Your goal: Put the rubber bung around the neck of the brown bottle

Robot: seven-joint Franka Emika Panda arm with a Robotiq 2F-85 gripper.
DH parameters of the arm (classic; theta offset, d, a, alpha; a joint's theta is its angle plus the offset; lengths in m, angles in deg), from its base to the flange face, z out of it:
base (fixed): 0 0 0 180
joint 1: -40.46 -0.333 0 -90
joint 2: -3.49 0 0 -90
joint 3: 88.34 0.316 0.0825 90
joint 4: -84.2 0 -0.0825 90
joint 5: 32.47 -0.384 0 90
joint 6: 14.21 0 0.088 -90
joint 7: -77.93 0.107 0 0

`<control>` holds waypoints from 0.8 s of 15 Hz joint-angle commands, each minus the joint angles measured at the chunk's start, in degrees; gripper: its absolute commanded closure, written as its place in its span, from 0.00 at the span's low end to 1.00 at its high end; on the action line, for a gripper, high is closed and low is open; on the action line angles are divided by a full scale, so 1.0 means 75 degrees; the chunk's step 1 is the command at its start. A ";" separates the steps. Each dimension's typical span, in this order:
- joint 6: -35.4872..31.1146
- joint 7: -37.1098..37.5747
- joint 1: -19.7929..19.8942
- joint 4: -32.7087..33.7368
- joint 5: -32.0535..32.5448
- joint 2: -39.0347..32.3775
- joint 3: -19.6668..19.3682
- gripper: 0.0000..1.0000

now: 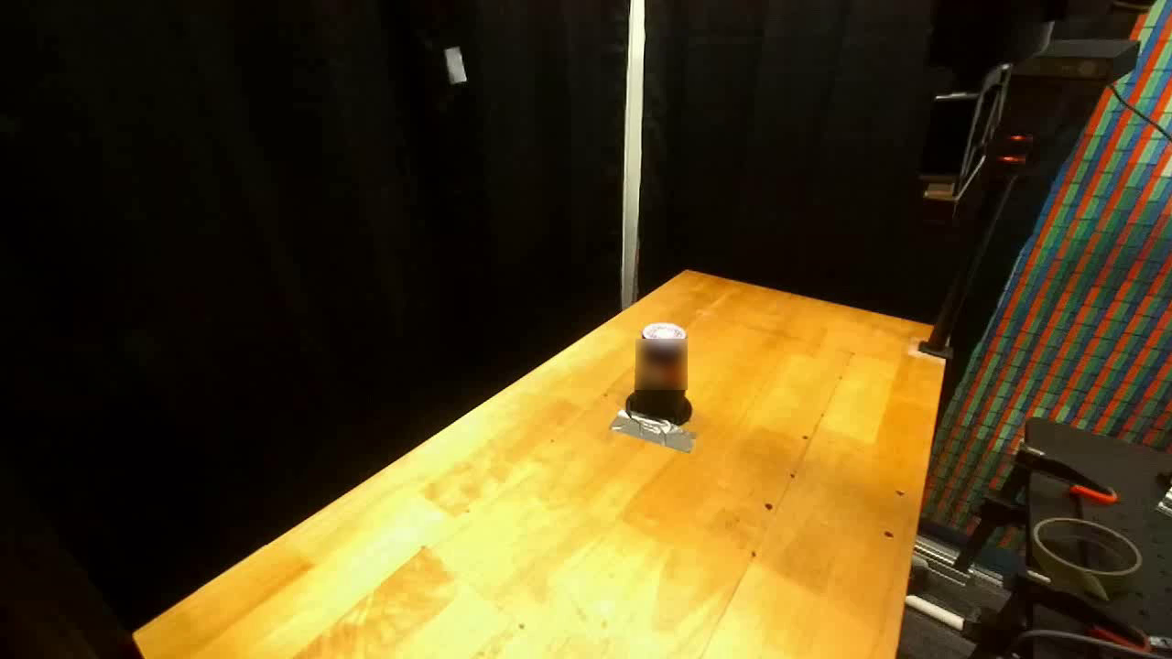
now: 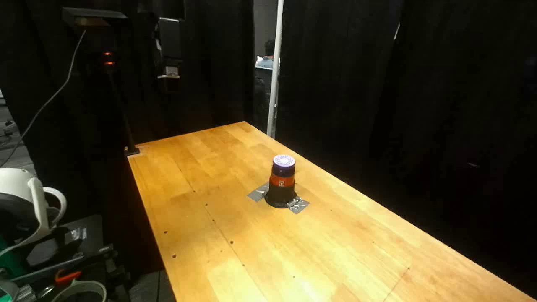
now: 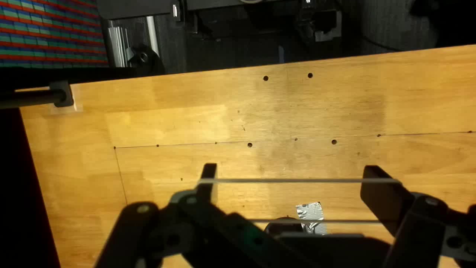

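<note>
The brown bottle (image 2: pixel 282 180) stands upright on the wooden table, with a pale patterned top, an orange-red band and a black flared base; it also shows in an exterior view (image 1: pixel 661 366), where its middle is blurred. My gripper (image 3: pixel 292 175) is open in the wrist view. A thin pale rubber loop (image 3: pixel 292 181), seemingly the rubber bung, is stretched around both fingers, its two strands crossing the gap. Part of the black base (image 3: pixel 284 225) shows below the gap, mostly hidden by the gripper. The gripper shows in both exterior views.
Grey tape (image 1: pixel 655 432) holds the black base to the table (image 1: pixel 549 549). A dark pole (image 2: pixel 121 109) is clamped at a table corner. A side stand carries a tape roll (image 1: pixel 1087 556) and, in an exterior view, a white appliance (image 2: pixel 25 201). Black curtains surround the table.
</note>
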 commanded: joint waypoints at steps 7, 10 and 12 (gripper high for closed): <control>-0.0550 -0.0549 -0.0273 0.0074 0.0226 -0.0308 -0.0309 0.00; -0.1307 -0.1578 -0.0292 0.0718 0.0318 -0.1460 -0.0602 0.00; -0.1666 -0.2206 -0.0301 0.1318 0.0354 -0.2361 -0.0757 0.00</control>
